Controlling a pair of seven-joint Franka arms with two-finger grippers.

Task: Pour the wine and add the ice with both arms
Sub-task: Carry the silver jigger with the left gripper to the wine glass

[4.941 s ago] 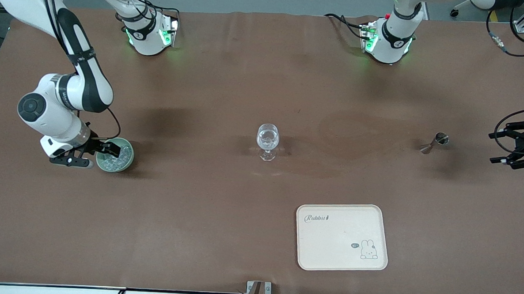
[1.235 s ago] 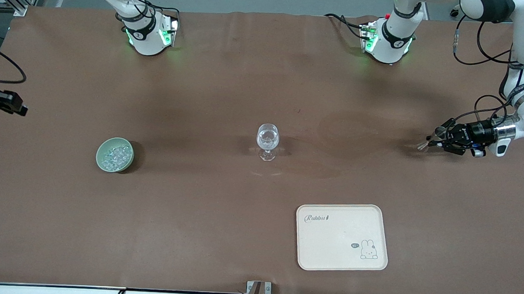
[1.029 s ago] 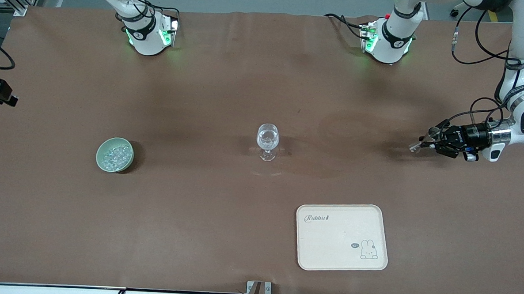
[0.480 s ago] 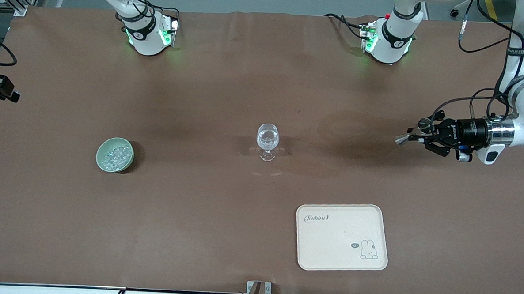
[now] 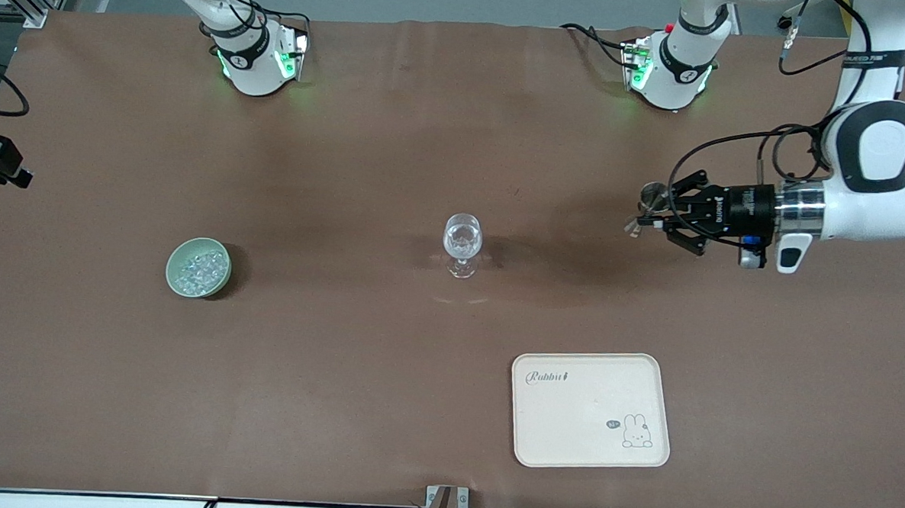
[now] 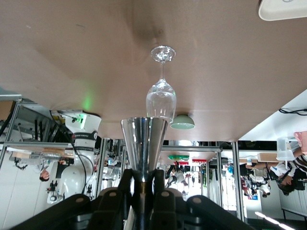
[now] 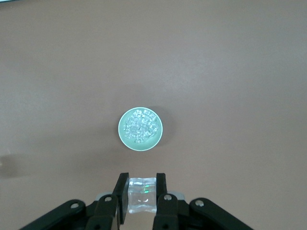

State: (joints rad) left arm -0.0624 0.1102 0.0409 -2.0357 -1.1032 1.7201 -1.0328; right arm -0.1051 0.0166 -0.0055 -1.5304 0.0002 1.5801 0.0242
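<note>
My left gripper point(image 5: 650, 214) clamps the metal jigger point(image 6: 144, 143) upright, pointed at the wine glass point(image 5: 462, 244). Right gripper point(image 7: 141, 194), parked waiting, pinches an ice cube point(image 7: 142, 193), green bowl point(image 7: 140, 129) below its jaws.

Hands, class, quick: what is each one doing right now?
Left hand: closed on the metal jigger, in the air, pointing at the wine glass.
Right hand: closed on an ice cube, high above the green bowl.

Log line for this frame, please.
left gripper: shut on jigger, over table | right gripper: shut on ice chunk | glass: upright
</note>
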